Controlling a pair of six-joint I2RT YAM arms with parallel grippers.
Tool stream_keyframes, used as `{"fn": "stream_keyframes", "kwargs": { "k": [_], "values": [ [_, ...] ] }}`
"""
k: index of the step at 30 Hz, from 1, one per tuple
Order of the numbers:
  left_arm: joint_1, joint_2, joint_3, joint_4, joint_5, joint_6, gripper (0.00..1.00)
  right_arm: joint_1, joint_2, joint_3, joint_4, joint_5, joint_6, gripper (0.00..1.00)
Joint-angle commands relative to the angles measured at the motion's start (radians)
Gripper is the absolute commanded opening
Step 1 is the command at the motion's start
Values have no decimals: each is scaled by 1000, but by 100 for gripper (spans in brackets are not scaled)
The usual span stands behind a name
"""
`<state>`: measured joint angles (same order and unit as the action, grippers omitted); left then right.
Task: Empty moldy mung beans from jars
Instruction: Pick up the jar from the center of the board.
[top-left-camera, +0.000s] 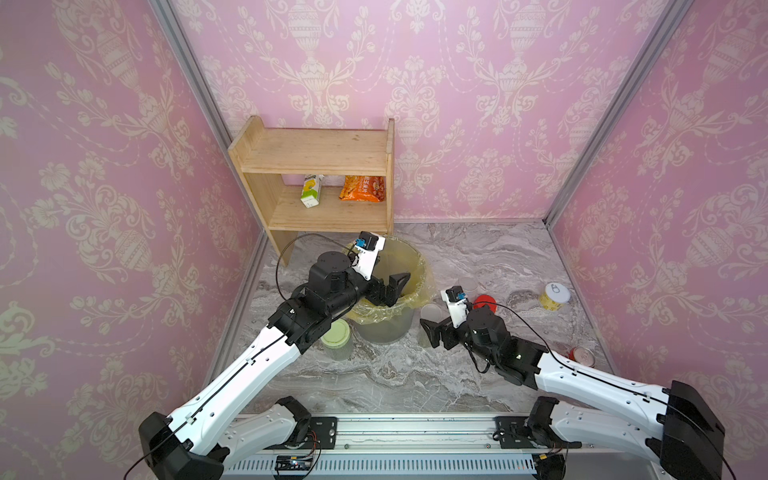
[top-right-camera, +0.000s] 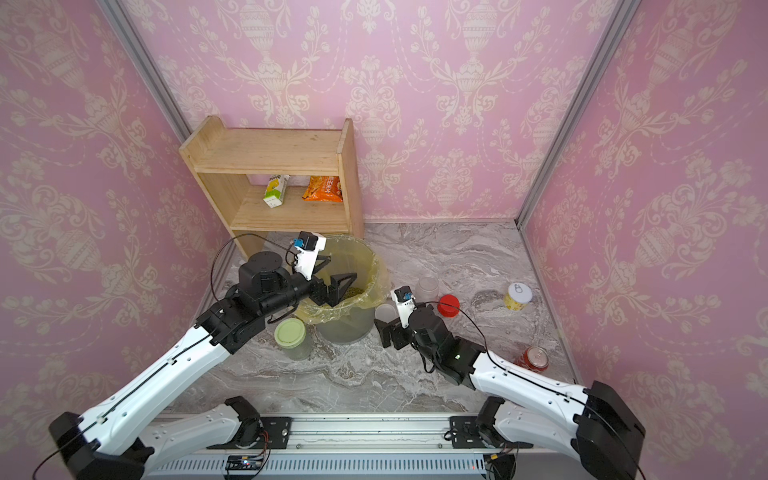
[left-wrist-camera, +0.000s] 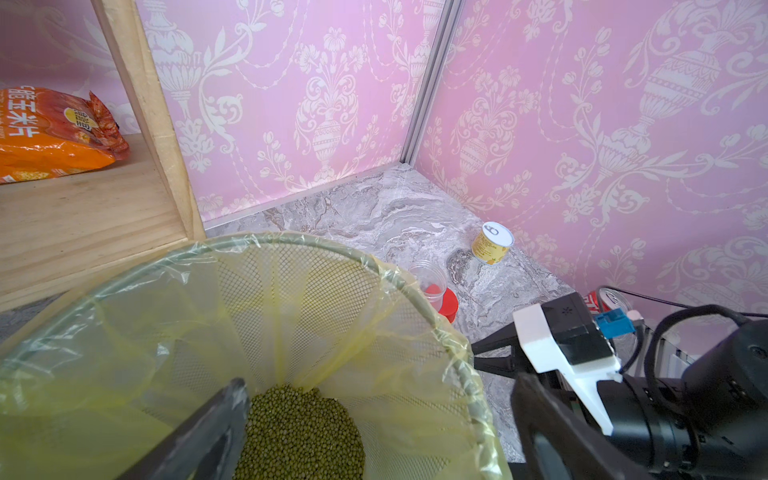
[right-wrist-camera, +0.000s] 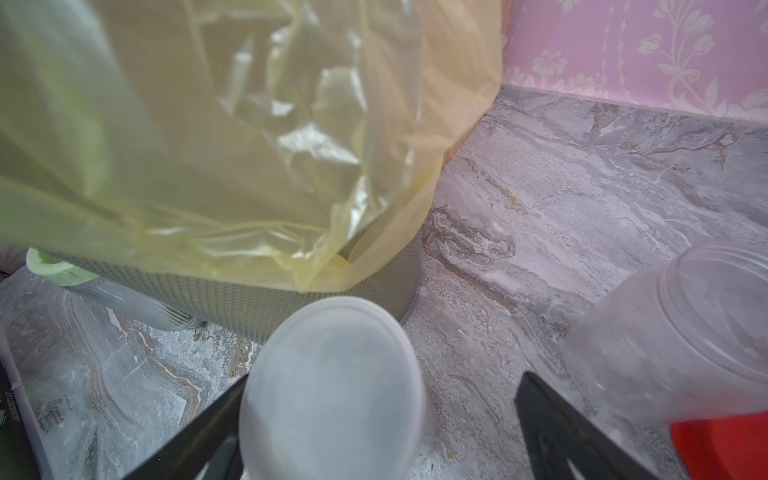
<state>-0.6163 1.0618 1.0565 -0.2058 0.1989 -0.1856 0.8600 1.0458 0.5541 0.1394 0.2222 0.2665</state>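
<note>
Pooling mung beans (left-wrist-camera: 299, 432) in lined bin (left-wrist-camera: 395, 279), left gripper (left-wrist-camera: 378, 378) released above, right gripper (right-wrist-camera: 386, 376) released by whitish-lidded jar (right-wrist-camera: 332, 399).

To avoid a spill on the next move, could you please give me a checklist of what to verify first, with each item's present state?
1. Empty left gripper open above the bin: ok.
2. Loose mung beans inside the bin's liner: ok.
3. Open right gripper lined up on the whitish-lidded jar: ok.
4. That jar's lid off for pouring: not ok, it is on.
5. Beans left inside that jar: cannot tell.
6. Room beside the right gripper: not ok, the open jar and red lid sit close by.
</note>
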Motion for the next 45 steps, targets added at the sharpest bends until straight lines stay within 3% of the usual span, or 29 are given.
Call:
{"fn": "stream_keyframes", "kwargs": {
  "k": [1, 17, 25, 38, 45],
  "values": [
    [12, 9, -14, 1, -8, -17, 99, 8, -3, -9, 30, 31, 4, 98],
    [16, 11, -20, 3, -6, -12, 99, 8, 101, 2, 68, -2, 21, 95],
    [17, -4, -33, 5, -16, -7, 99, 8, 116, 4, 84, 33, 44, 66],
    [22, -13, -57, 40, -10, 3, 99, 9, -62, 39, -78, 65, 92, 54],
    [40, -22, -64, 106, 112, 19, 99, 8, -230, 119, -262, 43, 145, 51]
  ]
}}
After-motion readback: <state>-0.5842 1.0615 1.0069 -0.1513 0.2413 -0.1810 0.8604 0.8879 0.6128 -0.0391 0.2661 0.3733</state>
